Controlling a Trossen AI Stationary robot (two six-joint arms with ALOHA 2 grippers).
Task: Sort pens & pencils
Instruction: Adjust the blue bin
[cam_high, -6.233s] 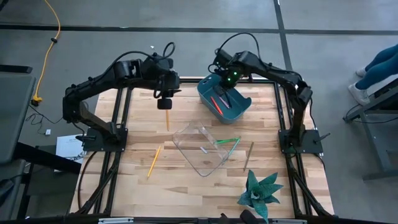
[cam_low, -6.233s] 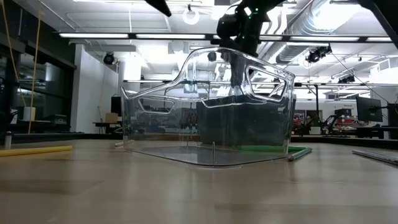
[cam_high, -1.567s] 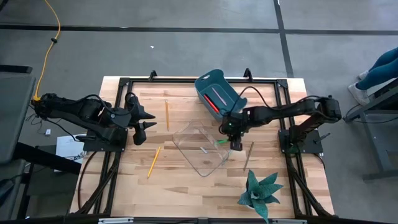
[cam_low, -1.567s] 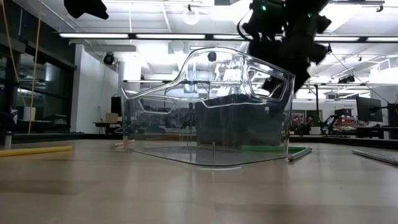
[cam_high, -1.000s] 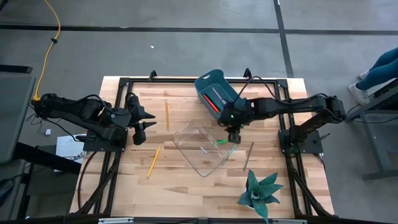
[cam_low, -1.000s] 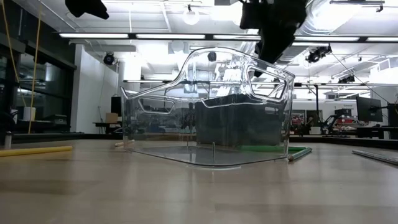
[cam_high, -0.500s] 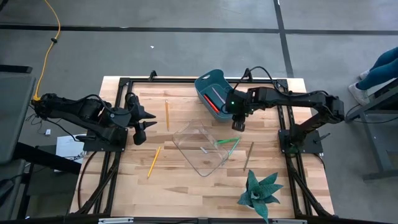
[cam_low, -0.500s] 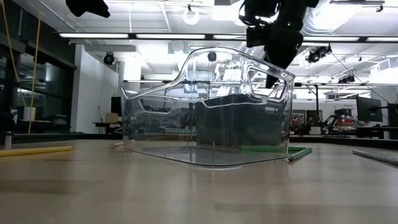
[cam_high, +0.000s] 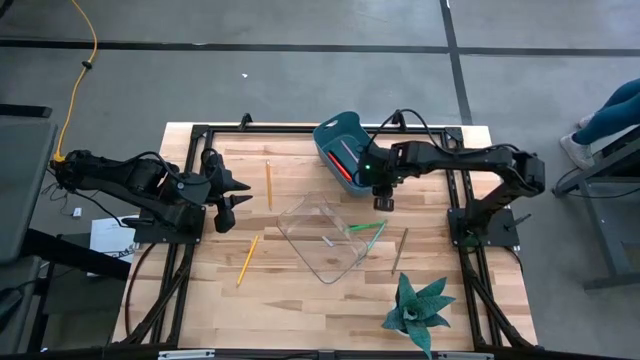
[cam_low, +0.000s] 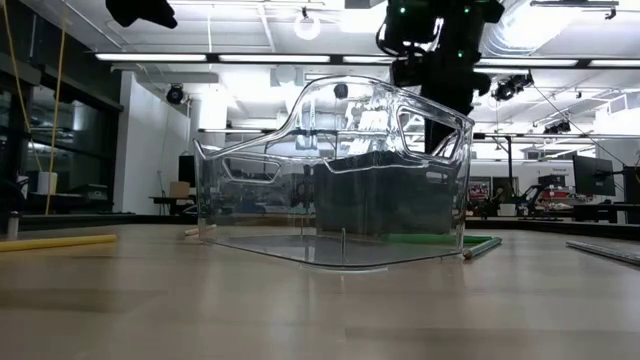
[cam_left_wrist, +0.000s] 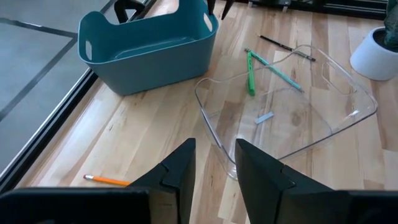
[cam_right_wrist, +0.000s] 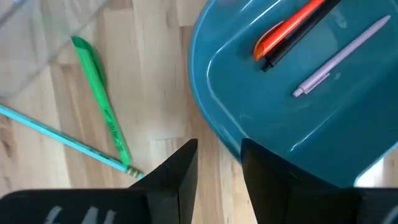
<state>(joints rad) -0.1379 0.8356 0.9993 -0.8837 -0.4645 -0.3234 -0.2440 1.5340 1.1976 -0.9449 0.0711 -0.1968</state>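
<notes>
Right gripper (cam_high: 381, 201) hangs over the wood surface (cam_high: 300, 290) just beside the teal bin (cam_high: 345, 152), between it and the clear bin (cam_high: 325, 240). Its jaws stand apart with nothing between them (right wrist view shows bare wood and the bin rim through the gap). Likely positioned there because the green pen (cam_right_wrist: 99, 106) lies close by, leaning at the clear bin's edge, and pens seem to go in the teal bin.

Left gripper (cam_high: 232, 192) is parked at the left edge of the surface, jaws partly open, holding nothing, waiting.

Counts:
- Teal bin: three pens visible in the right wrist view, a red-orange pen (cam_right_wrist: 289, 28), a dark one touching it, and a pale grey-lilac pen (cam_right_wrist: 339, 59).
- Outside it: the green pen and a pale teal pencil (cam_right_wrist: 62, 140) crossing beside it.
- A dark stick (cam_high: 399, 249) lies on the surface right of the clear bin (pen or pencil, cannot tell).
- Yellow pencils on the surface: two, one (cam_high: 268, 184) near the left gripper, one (cam_high: 246, 259) lower left.
- Clear bin: only a small grey scrap (cam_left_wrist: 264, 117) inside.

Potted plant (cam_high: 414, 308) sits at the near edge, unrelated.
</notes>
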